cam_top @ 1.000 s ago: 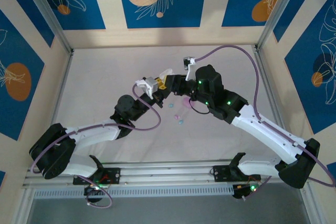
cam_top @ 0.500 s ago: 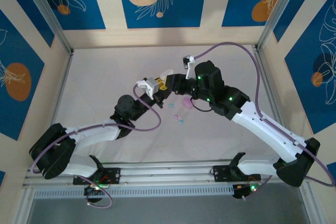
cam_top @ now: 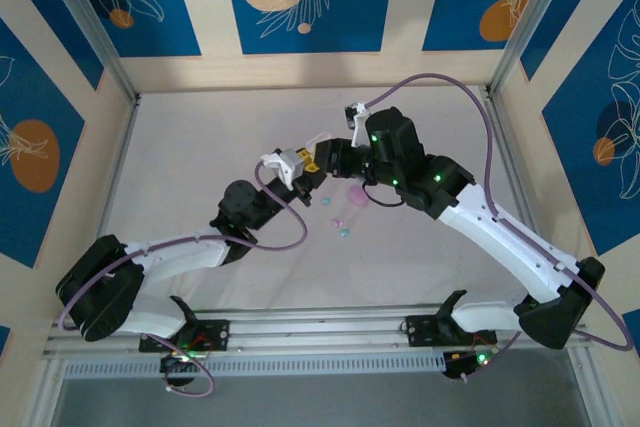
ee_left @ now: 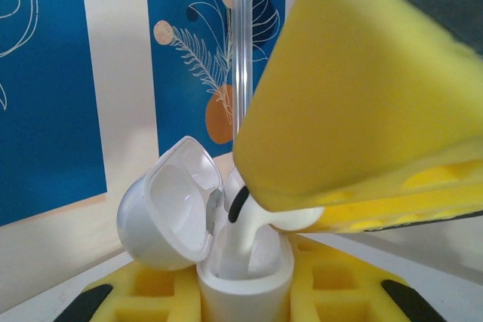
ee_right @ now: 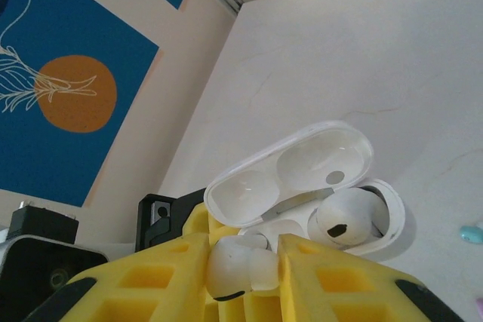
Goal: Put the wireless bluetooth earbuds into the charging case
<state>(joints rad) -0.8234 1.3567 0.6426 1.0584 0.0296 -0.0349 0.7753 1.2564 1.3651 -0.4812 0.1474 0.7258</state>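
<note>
My left gripper [ee_left: 245,295] is shut on the white charging case [ee_left: 245,280] and holds it upright, its lid [ee_left: 170,216] swung open. My right gripper [ee_right: 241,280] is shut on a white earbud [ee_right: 238,269], pinched between its yellow foam pads [ee_right: 339,277]. In the left wrist view that earbud [ee_left: 253,220] has its stem down inside the case's mouth. A second white earbud [ee_right: 343,220] sits in the case's other well. From above, the left gripper [cam_top: 297,163] and the right gripper [cam_top: 322,159] meet at mid-table.
Loose small pieces lie on the white table just near of the grippers: a light blue one [cam_top: 334,202], a pink one [cam_top: 337,221] and another light blue one [cam_top: 344,233]. A pink rounded object [cam_top: 355,193] lies under the right wrist. Patterned walls ring the table.
The right arm's wrist and forearm have shifted slightly left and toward the far wall, staying at the case. The left arm has not moved.
</note>
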